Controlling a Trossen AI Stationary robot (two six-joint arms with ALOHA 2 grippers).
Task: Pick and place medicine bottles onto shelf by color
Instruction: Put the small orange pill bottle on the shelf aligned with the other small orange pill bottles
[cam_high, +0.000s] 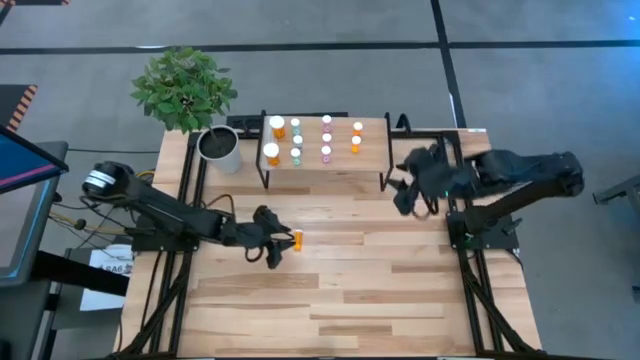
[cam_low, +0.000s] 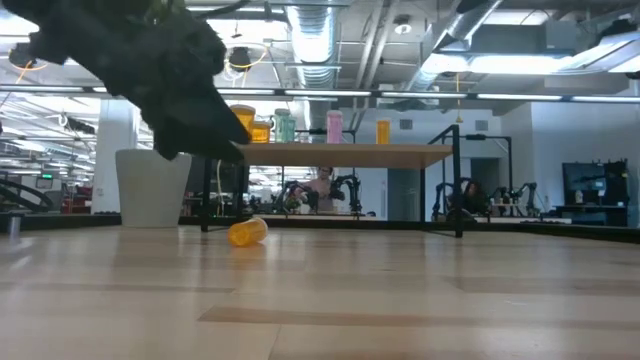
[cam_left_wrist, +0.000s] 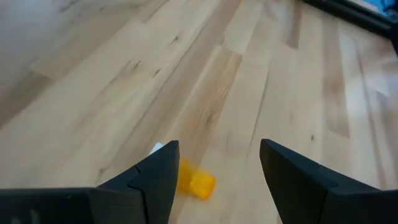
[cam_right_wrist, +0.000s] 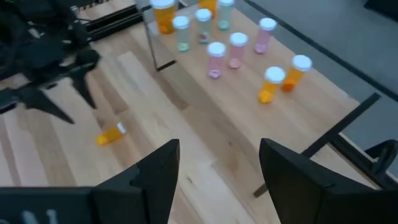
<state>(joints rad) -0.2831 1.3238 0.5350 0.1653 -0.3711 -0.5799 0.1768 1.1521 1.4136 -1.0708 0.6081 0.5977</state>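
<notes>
One orange medicine bottle (cam_high: 296, 239) lies on its side on the table, left of centre. It also shows in the low view (cam_low: 247, 232) and in the left wrist view (cam_left_wrist: 196, 183). My left gripper (cam_high: 273, 245) hangs open just left of it and a little above it, touching nothing; in its wrist view the bottle lies partly behind one finger (cam_left_wrist: 163, 174). The shelf (cam_high: 325, 175) stands at the table's far middle with several upright orange, teal and pink bottles (cam_right_wrist: 216, 59) on top. My right gripper (cam_high: 408, 196) hovers open and empty, high beside the shelf's right end.
A white plant pot (cam_high: 222, 148) with a leafy plant (cam_high: 183, 88) stands left of the shelf at the far left. Black frame rails run along both table sides (cam_high: 470, 270). The near half of the tabletop (cam_high: 340, 310) is bare wood.
</notes>
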